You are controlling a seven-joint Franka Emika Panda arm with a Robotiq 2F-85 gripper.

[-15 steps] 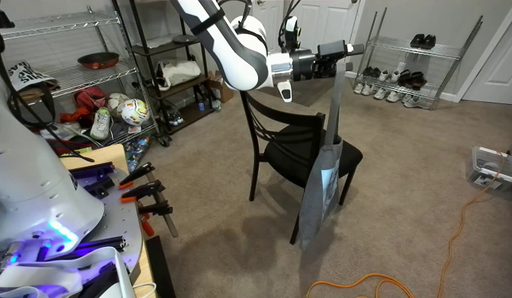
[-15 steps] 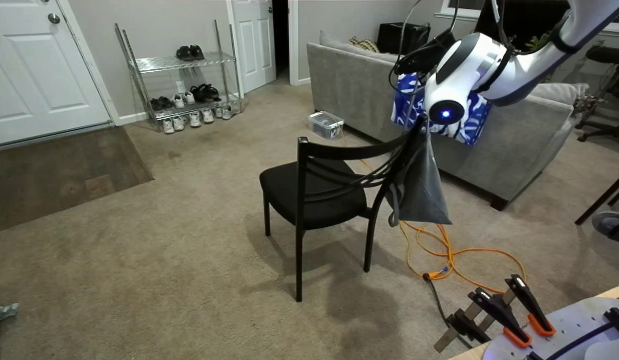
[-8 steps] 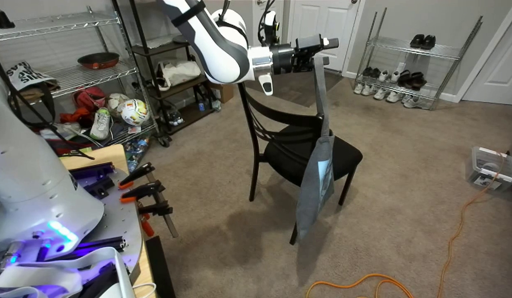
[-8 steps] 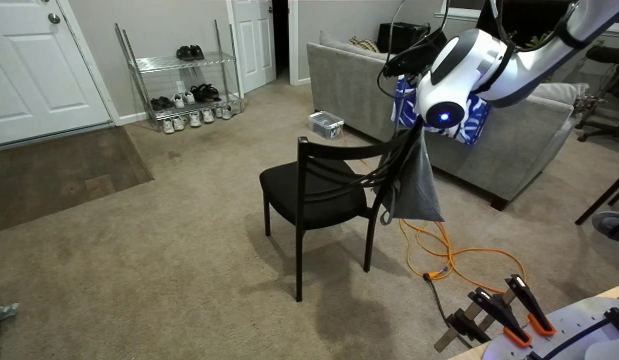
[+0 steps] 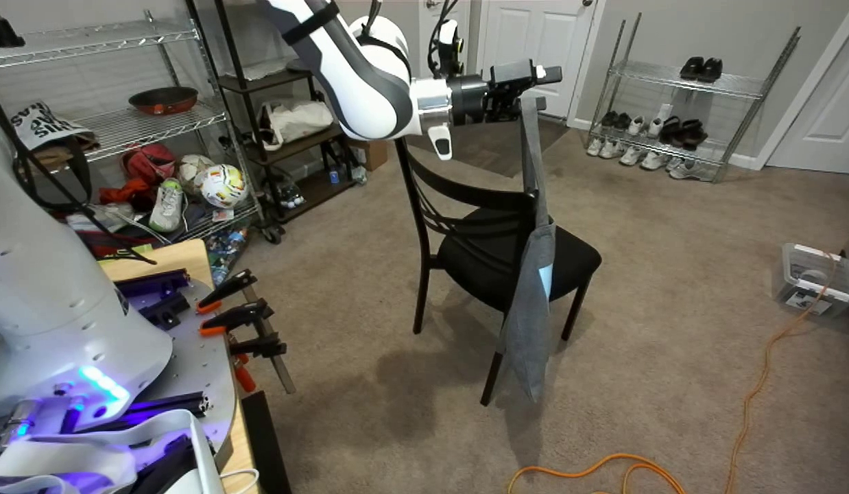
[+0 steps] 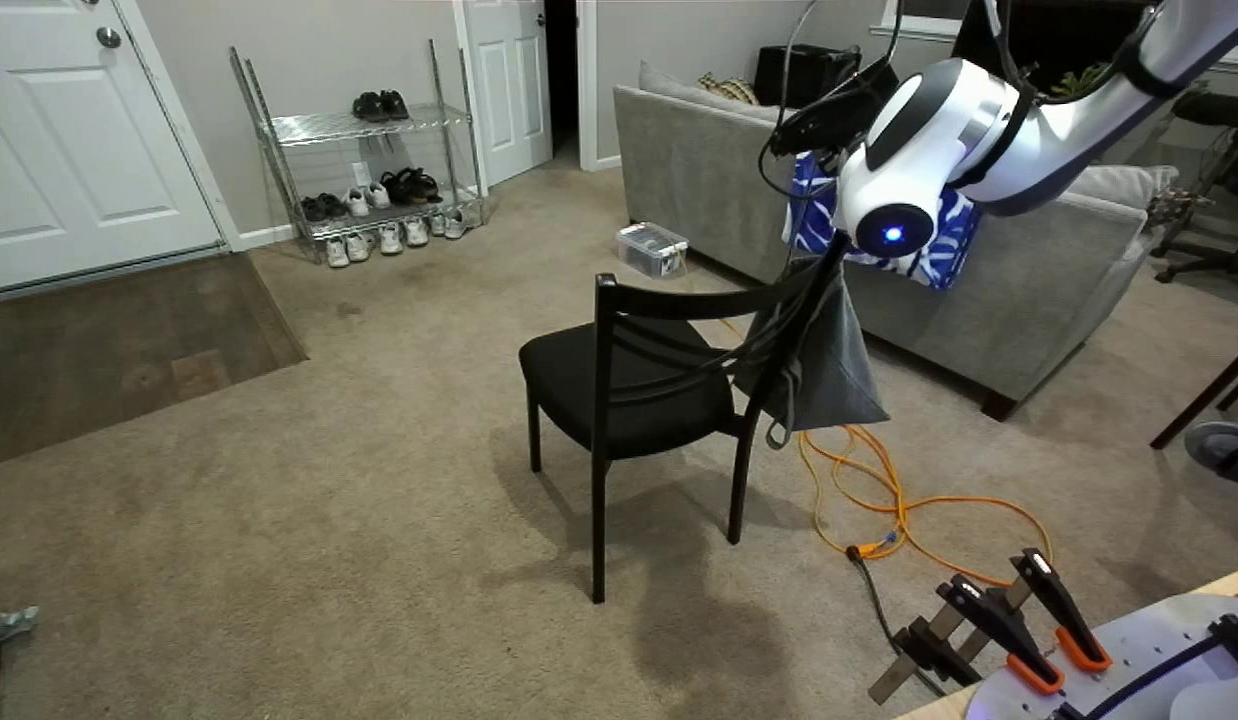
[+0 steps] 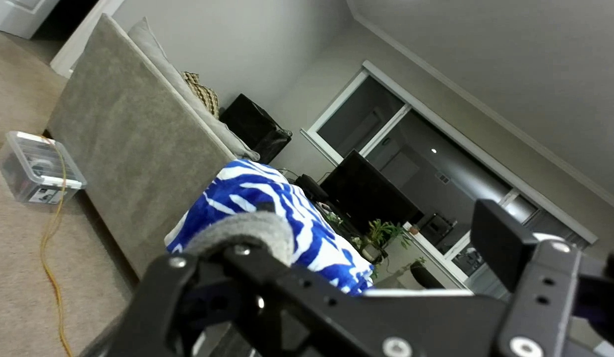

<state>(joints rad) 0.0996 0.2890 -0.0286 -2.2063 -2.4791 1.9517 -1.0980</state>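
Note:
A grey fabric bag [image 5: 531, 322] with a light blue print hangs from my gripper [image 5: 551, 89] by a long strap [image 5: 532, 151]. That strap loops over the lower finger; in the wrist view its grey band [image 7: 275, 230] wraps one finger, well apart from the opposite pad [image 7: 500, 243]. My gripper [image 7: 381, 238] stands open, nothing clamped between the fingers. The black chair [image 6: 639, 390] is right beside the bag [image 6: 834, 370], whose strap overlaps the chair's top corner in an exterior view; whether they touch I cannot tell. A loose strap loop [image 6: 784, 410] dangles low.
Behind stands a grey sofa [image 6: 709, 170] with a blue and white blanket [image 7: 307, 223]. An orange cord [image 6: 899, 500] lies on the carpet near a clear plastic box [image 6: 651, 250]. Clamps [image 5: 236, 315] hold the base plate; shoe rack [image 5: 685, 82] and shelves [image 5: 150, 123] line the walls.
Early on, the gripper shifted left with the bag in both exterior views, then nearly stopped. The bag has since swung and twisted, showing less of its print in an exterior view. The chair stayed put.

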